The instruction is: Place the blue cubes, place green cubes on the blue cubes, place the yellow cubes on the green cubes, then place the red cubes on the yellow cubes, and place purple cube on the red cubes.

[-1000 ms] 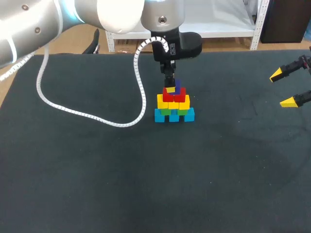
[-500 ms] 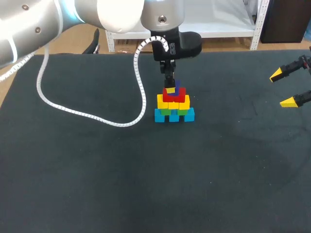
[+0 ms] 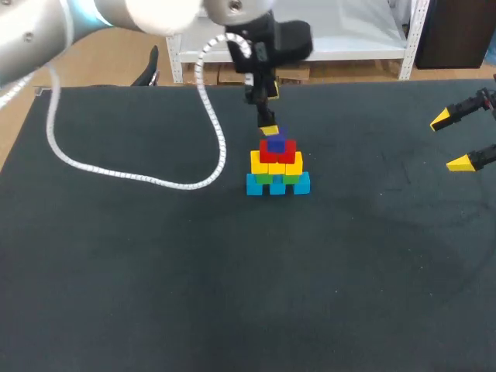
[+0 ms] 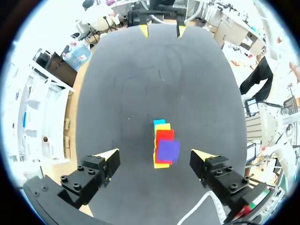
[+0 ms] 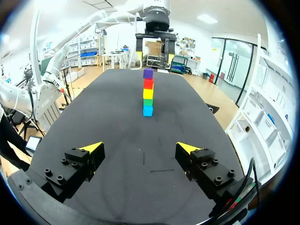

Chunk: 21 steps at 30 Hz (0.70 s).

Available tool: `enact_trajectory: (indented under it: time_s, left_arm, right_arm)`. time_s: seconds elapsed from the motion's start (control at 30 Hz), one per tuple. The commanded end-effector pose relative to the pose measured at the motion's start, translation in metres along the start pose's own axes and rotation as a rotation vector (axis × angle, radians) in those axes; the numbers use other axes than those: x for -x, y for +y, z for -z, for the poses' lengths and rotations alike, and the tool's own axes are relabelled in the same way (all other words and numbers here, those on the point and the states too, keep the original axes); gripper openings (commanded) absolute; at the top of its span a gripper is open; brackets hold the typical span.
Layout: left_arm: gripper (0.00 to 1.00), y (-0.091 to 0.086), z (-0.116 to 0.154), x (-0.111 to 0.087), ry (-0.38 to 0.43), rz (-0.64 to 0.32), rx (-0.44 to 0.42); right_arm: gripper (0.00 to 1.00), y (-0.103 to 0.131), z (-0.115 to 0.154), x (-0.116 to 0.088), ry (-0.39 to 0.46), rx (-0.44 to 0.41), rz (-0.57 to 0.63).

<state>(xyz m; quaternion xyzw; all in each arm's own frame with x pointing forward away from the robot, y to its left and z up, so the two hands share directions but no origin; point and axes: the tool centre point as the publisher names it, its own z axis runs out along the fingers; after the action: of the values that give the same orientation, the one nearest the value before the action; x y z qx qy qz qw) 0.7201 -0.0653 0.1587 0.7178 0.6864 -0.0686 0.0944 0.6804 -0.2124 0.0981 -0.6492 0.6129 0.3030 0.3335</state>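
Nearest, table [image 3: 155, 294]: a dark cloth is covering it, and a white wrapped cable [image 3: 139, 174] is hanging in a loop from the left arm above its left part.
blue cubes [image 3: 277, 184]: they are sitting on the table near its middle, forming the bottom row.
green cubes [image 3: 270, 177]: they are resting on the blue cubes.
yellow cubes [image 3: 276, 163]: they are resting on the green cubes.
red cubes [image 3: 277, 149]: they are sitting on the yellow cubes.
purple cube [image 3: 277, 139]: it is crowning the pile, touching only the red cubes.
right gripper [image 3: 451, 141]: it is hanging at the table's right edge, well apart from the cubes, fingers spread wide and holding nothing.
left gripper [image 3: 267, 129]: it is hovering just above the purple cube, fingers wide apart and clear of it.
writing: a red-and-green strip [image 5: 233, 205] is showing by the right gripper's base, too small to read.
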Motion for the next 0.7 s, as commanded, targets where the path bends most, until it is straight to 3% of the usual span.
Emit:
enact_trajectory:
  time_s: [0.03, 0.33, 0.53, 0.63, 0.7]
  left_arm:
    - [1.00, -0.021, 0.014, -0.045, -0.127, 0.023, 0.065]
    - [1.00, -0.028, 0.018, -0.113, -0.154, 0.212, 0.094]
    - [1.00, -0.031, 0.014, -0.136, -0.175, 0.246, 0.111]
    - [1.00, -0.035, 0.012, -0.143, -0.261, 0.245, 0.142]
    - [1.00, -0.037, 0.010, -0.147, -0.258, 0.259, 0.155]
  right_arm:
    - [1.00, 0.000, -0.001, 0.000, -0.001, 0.000, 0.001]
    - [1.00, 0.000, -0.001, 0.000, -0.001, 0.000, 0.001]
    - [1.00, 0.000, -0.001, 0.000, -0.001, 0.000, 0.001]
    - [1.00, 0.000, -0.001, 0.000, -0.001, 0.000, 0.001]
    - [1.00, 0.000, -0.001, 0.000, -0.001, 0.000, 0.001]
